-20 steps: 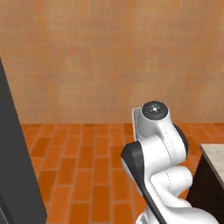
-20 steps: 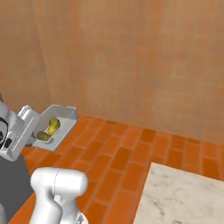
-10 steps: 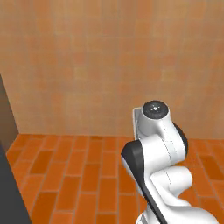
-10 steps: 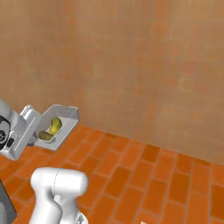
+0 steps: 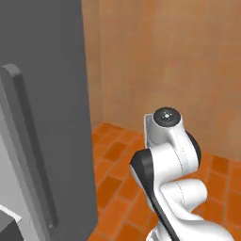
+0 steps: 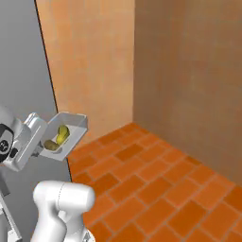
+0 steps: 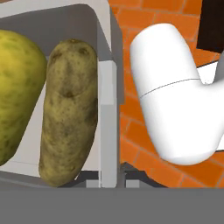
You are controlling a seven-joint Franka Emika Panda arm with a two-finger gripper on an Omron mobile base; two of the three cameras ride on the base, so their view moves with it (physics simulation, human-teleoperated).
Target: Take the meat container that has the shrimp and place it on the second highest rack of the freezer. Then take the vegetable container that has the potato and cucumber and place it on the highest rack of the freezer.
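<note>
My gripper is shut on the side wall of the grey vegetable container, holding it tilted in the air at the left of the right base view. Inside lie the brown potato and the yellow-green cucumber. In the hand view the container's wall runs between my fingertips, with the potato right beside it and the cucumber further left. The tall grey freezer with its long bar handle stands close on the left, and its edge rises just behind the container. Its racks are hidden.
An orange brick floor spreads to the right, bounded by tan walls that meet in a corner. My white arm rises in the lower right of the left base view, close to the freezer's side.
The whole picture has swung as the base turned: the freezer has come into view on the left and a wall corner has appeared. The container stays in my grip.
</note>
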